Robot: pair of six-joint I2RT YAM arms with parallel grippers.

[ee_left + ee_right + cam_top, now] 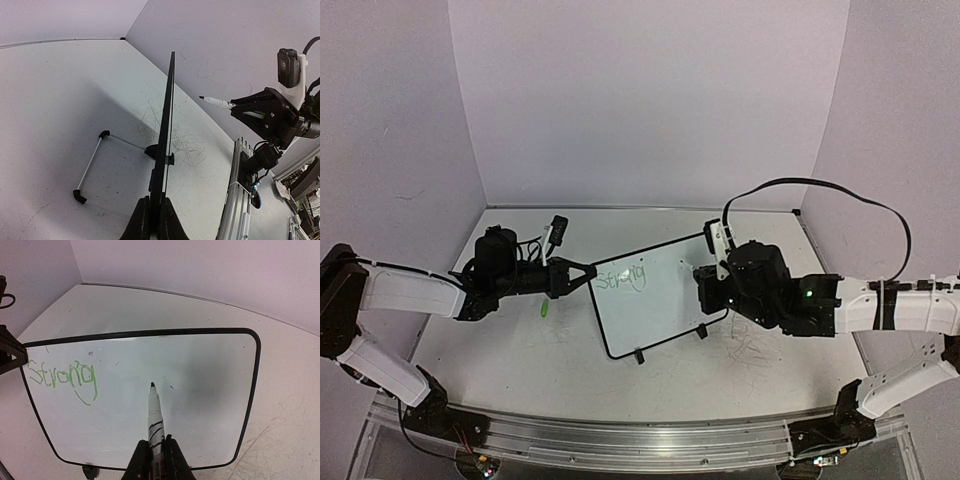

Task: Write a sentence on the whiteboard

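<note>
The whiteboard (655, 295) stands mid-table (520, 350); the sentence (62, 375) reads only "Strong", in green; L gripper (156, 220) clamped on board's edge; R gripper (156, 454) clamped on a marker (154, 412), tip just off the surface; we can't ID the small green item (544, 308) nearby.

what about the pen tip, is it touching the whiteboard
Apart. The left wrist view shows the whiteboard edge-on, with a clear gap between it and the pen tip in the right gripper.
</note>
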